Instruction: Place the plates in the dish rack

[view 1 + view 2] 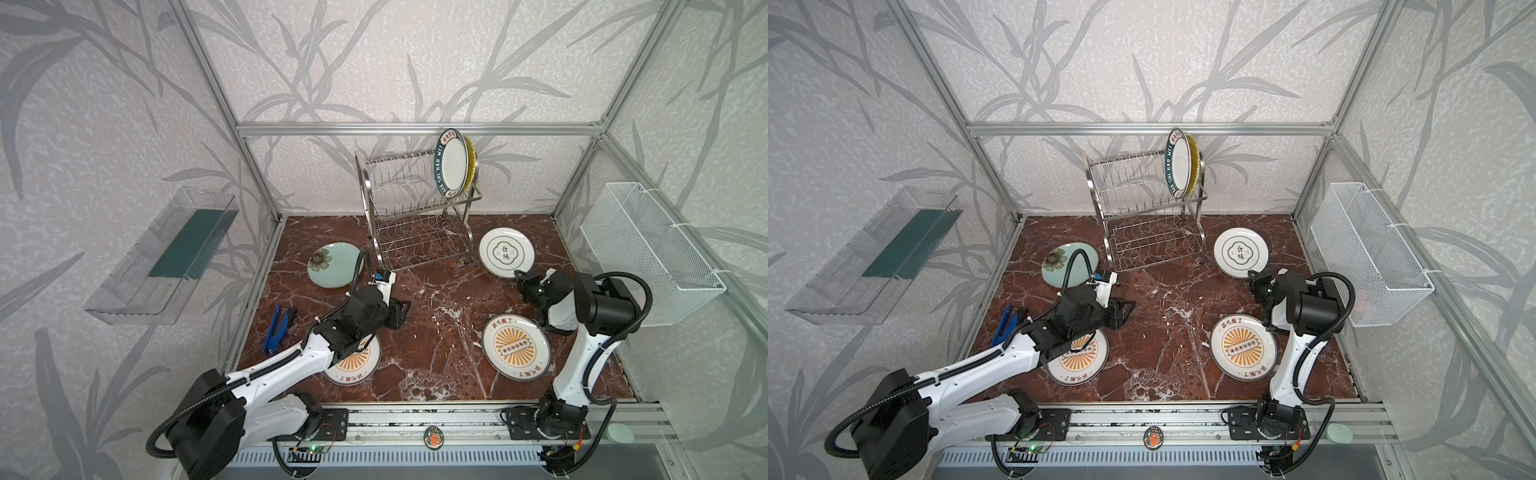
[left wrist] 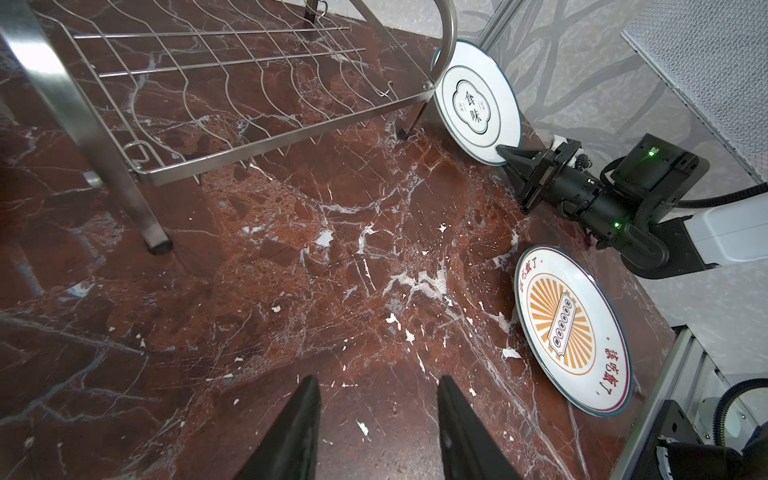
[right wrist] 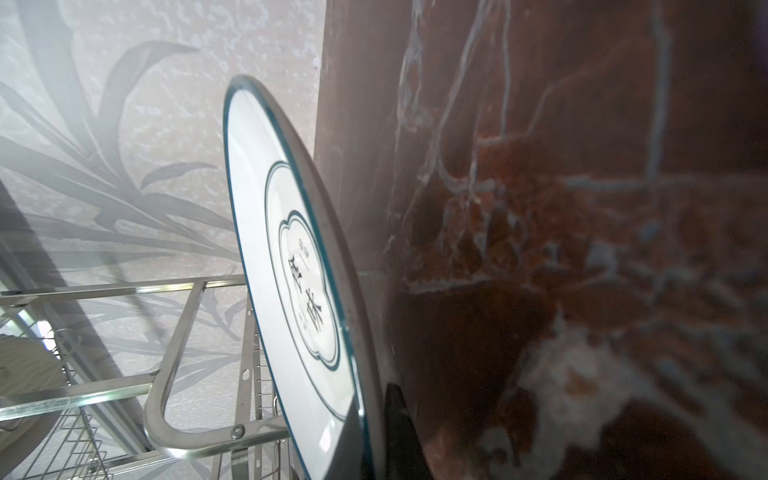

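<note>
Rack leg (image 1: 468, 245) just beside outline-motif plate (image 1: 505, 251) in right claw (image 1: 519, 275)

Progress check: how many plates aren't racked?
4: celadon flower plate left of the rack; outline-motif plate right of it; left sunburst plate under the left arm; right sunburst plate front right.
</note>
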Robot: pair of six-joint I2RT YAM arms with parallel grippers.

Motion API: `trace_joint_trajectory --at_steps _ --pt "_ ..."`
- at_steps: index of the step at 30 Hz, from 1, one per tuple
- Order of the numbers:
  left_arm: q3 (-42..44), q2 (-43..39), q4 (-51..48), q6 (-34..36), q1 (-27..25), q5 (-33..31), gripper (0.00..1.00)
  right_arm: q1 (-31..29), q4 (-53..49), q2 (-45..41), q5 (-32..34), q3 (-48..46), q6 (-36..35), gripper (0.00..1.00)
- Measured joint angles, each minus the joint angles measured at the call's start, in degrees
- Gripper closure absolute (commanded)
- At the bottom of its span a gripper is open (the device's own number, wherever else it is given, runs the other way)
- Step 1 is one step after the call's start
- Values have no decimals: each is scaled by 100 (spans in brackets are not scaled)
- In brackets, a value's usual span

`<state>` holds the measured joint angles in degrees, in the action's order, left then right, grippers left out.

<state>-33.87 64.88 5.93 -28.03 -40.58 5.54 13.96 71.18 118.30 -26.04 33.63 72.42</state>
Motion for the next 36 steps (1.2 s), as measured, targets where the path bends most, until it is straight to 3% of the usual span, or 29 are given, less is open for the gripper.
trace_joint_trajectory --at_steps 12,36 --pt "-247 -20 -326 22 13 -101 55 24 560 11 -105 -326 -39 100" --pt "-1040 -55 -1316 254 702 -35 55 28 155 -1650 -568 -977 -466 100"
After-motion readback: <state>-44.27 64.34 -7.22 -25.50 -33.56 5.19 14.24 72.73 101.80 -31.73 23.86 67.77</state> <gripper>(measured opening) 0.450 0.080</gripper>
